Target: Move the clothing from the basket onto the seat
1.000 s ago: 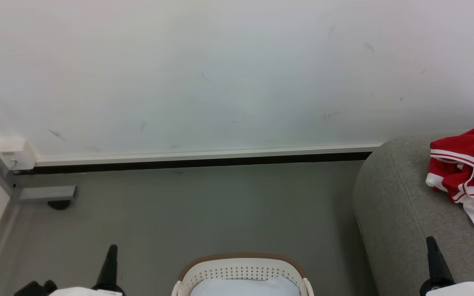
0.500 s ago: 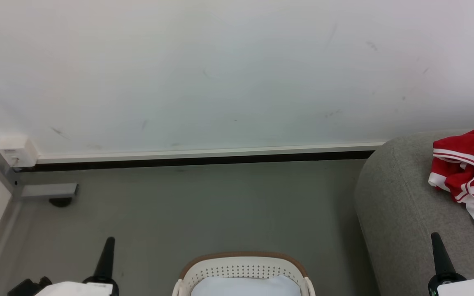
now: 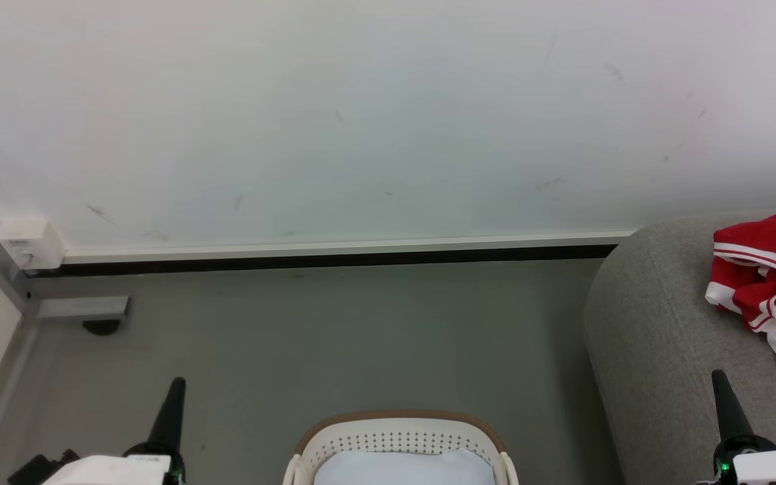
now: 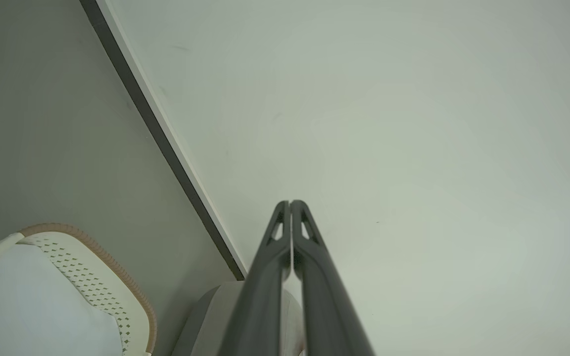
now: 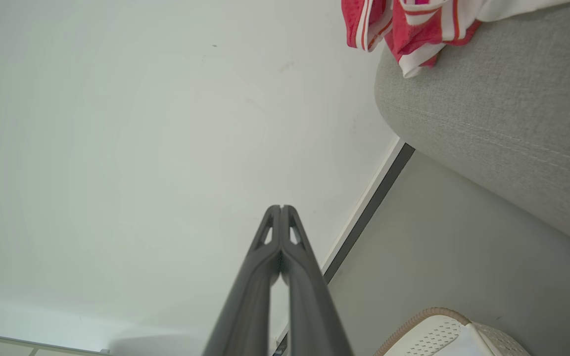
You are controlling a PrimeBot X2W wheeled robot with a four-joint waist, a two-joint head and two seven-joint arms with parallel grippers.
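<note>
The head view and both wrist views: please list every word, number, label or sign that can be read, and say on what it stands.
No text can be read in these views.
The clothing on the seat: red cloth with white stripes, no number or letter visible.
The small white box at the far left: a faint mark on its front, too small and blurred to read.
The basket: no label visible.

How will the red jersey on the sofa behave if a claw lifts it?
Likely floppy: the red jersey lies crumpled in folds on the sofa, so it should drape from a pinch. Probably light, since the fabric looks thin. Pushed, it would likely bunch rather than slide on the coarse upholstery.
</note>
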